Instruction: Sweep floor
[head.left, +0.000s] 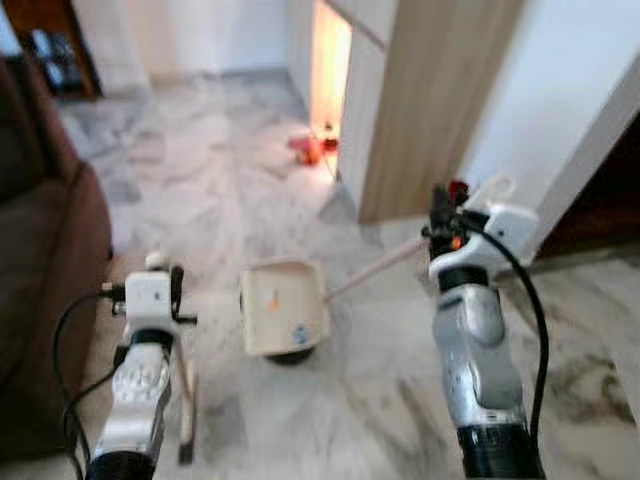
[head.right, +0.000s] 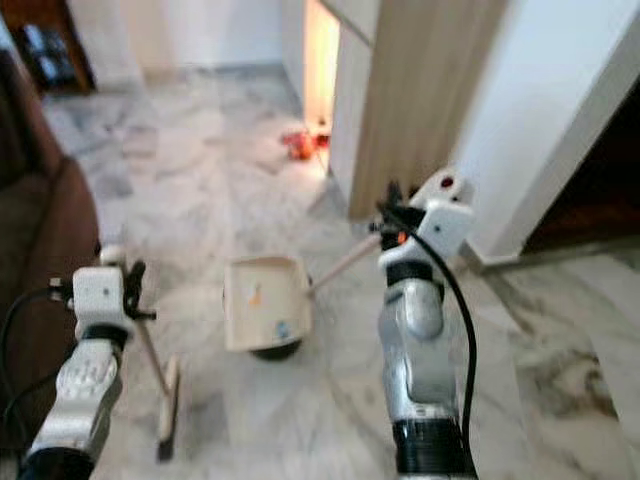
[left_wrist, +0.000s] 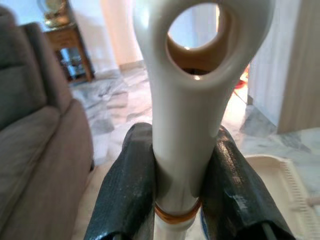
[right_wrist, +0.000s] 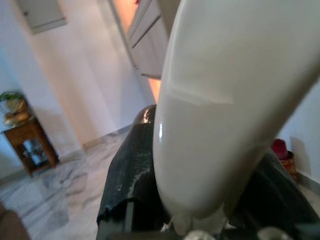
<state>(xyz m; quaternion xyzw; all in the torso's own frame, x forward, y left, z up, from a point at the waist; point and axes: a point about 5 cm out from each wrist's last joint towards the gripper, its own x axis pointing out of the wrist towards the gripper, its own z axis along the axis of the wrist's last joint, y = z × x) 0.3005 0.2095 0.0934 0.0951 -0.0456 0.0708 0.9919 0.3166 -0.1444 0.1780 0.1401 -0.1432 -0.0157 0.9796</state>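
My left gripper (left_wrist: 177, 165) is shut on the top of a white broom handle (left_wrist: 190, 100) with a hanging loop at its end. The broom's head (head.left: 187, 425) rests on the marble floor by my left arm. My right gripper (head.left: 440, 218) is raised at the right and shut on the long handle (head.left: 375, 268) of a cream dustpan (head.left: 285, 305). The dustpan sits above the floor between my arms, with a small orange scrap (head.left: 272, 298) and a bluish bit inside. In the right wrist view, the white handle (right_wrist: 215, 100) sits between black fingers (right_wrist: 130, 170).
A brown sofa (head.left: 45, 250) stands close on the left. A wooden cabinet (head.left: 430, 100) and white wall rise ahead on the right, with red-orange items (head.left: 310, 148) on the floor at its lit opening. A dark doorway (head.left: 610, 200) lies far right. Marble floor (head.left: 200, 170) stretches ahead.
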